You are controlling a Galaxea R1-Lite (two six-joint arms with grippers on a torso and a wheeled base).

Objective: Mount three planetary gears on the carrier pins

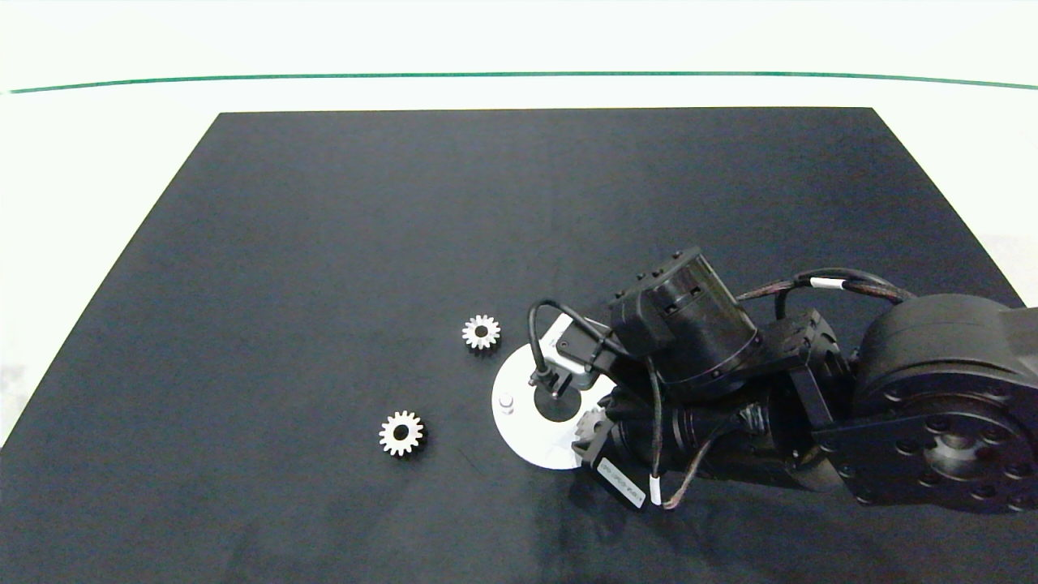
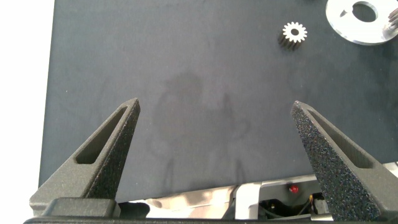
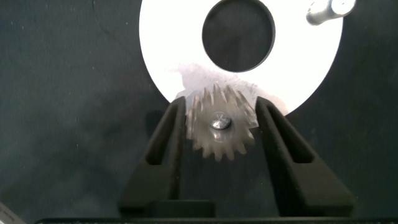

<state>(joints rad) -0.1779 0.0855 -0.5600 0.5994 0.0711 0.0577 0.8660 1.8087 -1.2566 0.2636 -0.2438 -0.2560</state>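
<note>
Between my right gripper (image 3: 219, 124) fingers is one planetary gear (image 3: 221, 127), its bore sitting over a carrier pin (image 3: 220, 121) at the near edge of the white disc (image 3: 174, 43). Another pin (image 3: 328, 9) stands across the disc's hole. Two more gears (image 1: 481, 332) (image 1: 401, 432) lie on the black mat (image 1: 324, 243) beyond the disc. My left gripper (image 2: 214, 134) hangs released over bare mat.

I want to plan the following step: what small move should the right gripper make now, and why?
Probably open the right gripper and lift away. Its fingers flank a gear whose bore already shows a pin top inside, at the edge of the white disc. Two gears lie loose on the mat.
</note>
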